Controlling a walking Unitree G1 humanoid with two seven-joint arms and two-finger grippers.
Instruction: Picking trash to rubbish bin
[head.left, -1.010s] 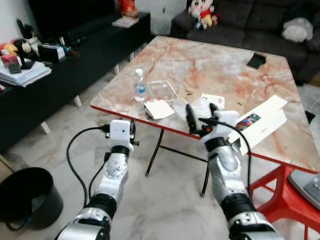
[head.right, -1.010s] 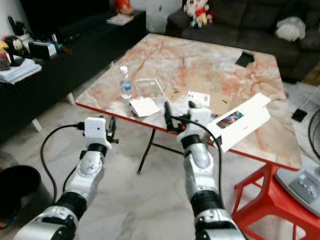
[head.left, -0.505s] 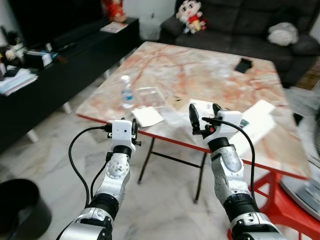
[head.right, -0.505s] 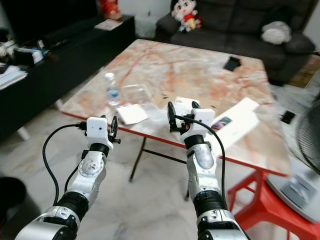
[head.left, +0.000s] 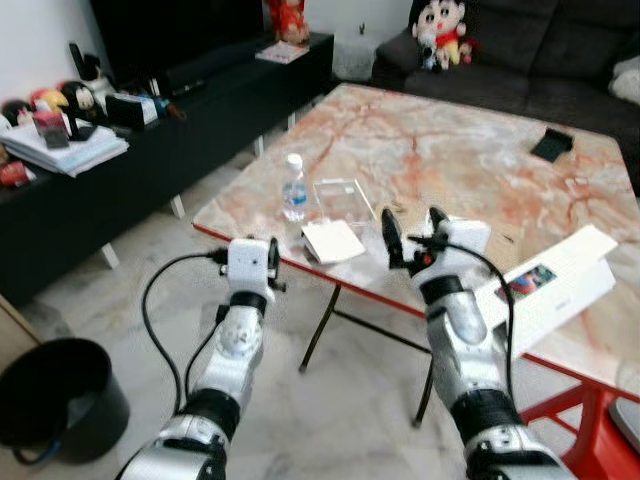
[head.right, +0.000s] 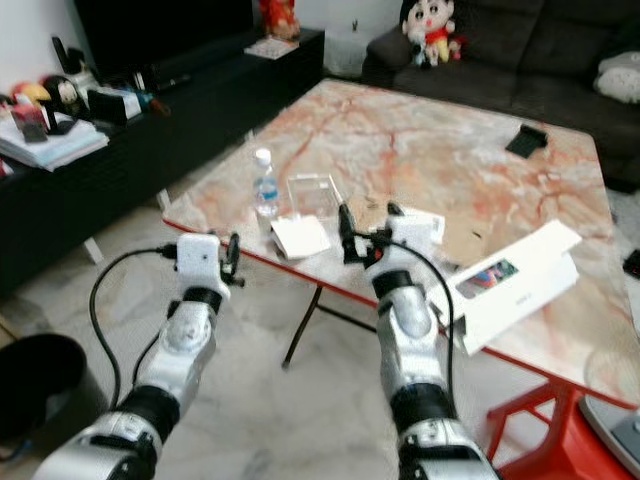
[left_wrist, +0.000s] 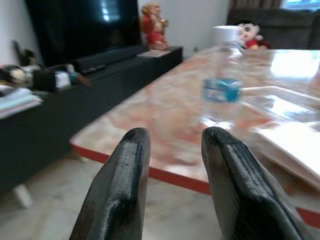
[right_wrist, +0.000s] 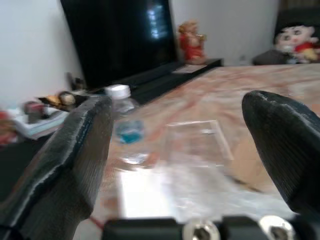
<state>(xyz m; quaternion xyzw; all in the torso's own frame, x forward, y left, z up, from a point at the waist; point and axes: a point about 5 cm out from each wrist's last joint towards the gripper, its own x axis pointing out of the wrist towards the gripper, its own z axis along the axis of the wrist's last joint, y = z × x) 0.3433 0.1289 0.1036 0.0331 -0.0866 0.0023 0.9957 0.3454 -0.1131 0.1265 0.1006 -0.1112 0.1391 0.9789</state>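
Marble-topped table (head.left: 470, 150) fills the frame's centre, water bottle (head.left: 294, 187) and clear plastic tray (head.left: 342, 201) near its front edge, and the right gripper (head.left: 411, 232), fingers spread wide, hovers ready just beside them while the left gripper (head.left: 271, 266) waits narrowly parted, the black bin (head.left: 55, 400) at lower left.

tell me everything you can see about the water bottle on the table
The water bottle is small, clear plastic, with a white cap and a blue label band. It stands upright near the marble table's red front edge, beside a clear plastic tray and a white flat packet. Nothing grips it.
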